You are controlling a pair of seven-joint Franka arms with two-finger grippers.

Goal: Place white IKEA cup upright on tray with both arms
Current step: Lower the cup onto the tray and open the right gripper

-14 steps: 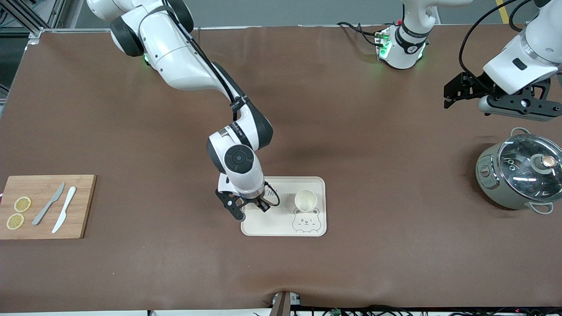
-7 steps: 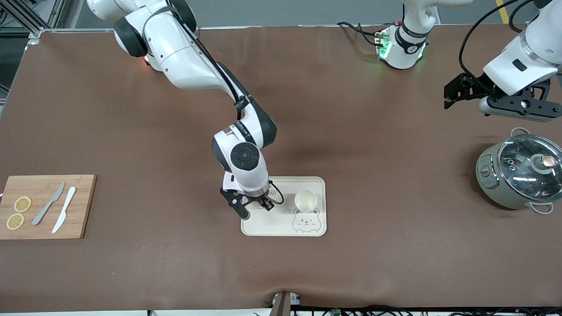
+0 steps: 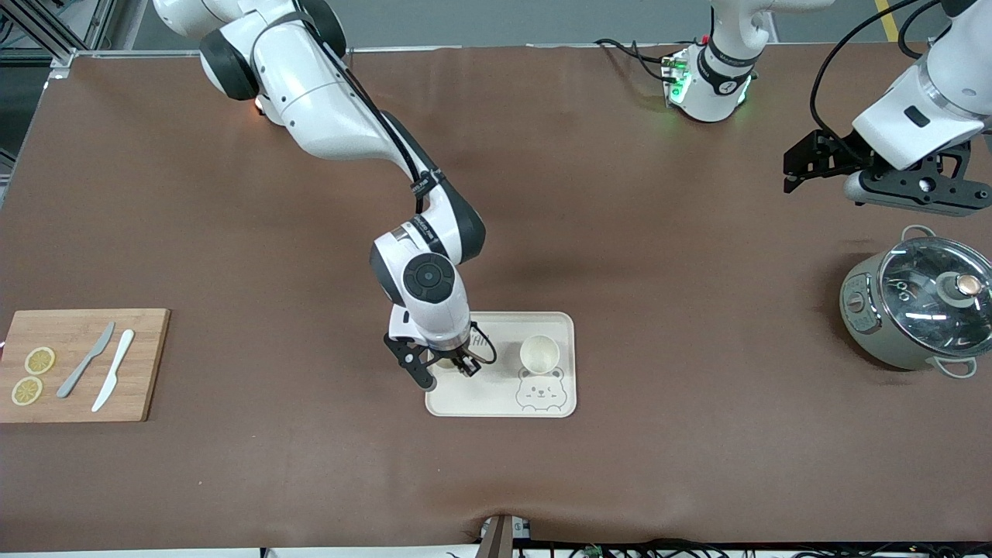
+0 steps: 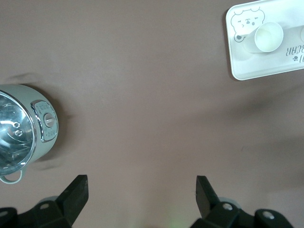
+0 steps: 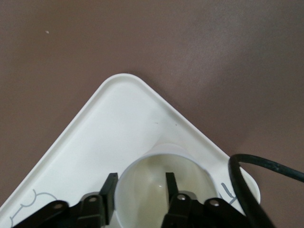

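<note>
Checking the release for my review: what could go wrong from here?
The right hand straddles the cup's rim, one finger inside; lifting off-line could snag and tip it. A second cup stands close by on the tray; a sideways retreat might knock it. The left hand waits above the table.

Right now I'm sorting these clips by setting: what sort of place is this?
Probably a robot lab bench set up like a kitchen: a brown-covered table holding a tray, a cutting board with lemon slices, and a lidded pot.
</note>
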